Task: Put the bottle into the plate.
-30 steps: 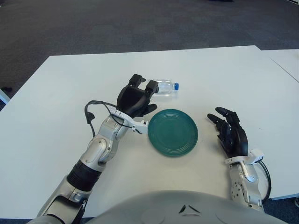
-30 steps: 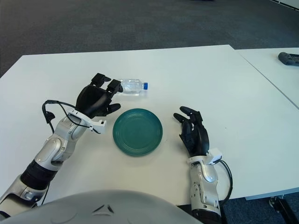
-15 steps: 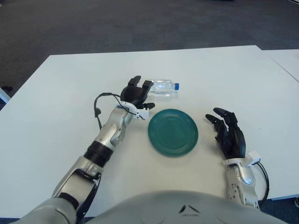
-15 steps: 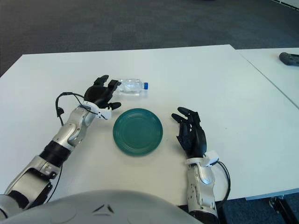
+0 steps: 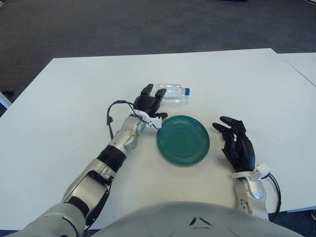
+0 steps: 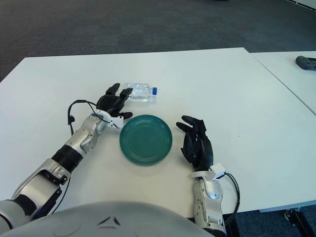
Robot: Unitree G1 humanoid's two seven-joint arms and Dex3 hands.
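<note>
A small clear bottle (image 5: 173,92) with a blue cap lies on its side on the white table (image 5: 59,98), just beyond the teal plate (image 5: 182,139). My left hand (image 5: 149,100) is stretched out low over the table, fingers spread, its fingertips right at the bottle's base end on the left. It holds nothing. My right hand (image 5: 236,146) shows to the right of the plate with its fingers spread and nothing in them. The plate holds nothing.
A second white table (image 6: 296,74) stands to the right, separated by a narrow gap, with a dark object (image 6: 306,61) on it. Dark carpet lies beyond the table's far edge.
My left arm has extended forward and lowered, keeping the hand by the bottle's base. The right hand has shifted slightly left, toward the plate.
</note>
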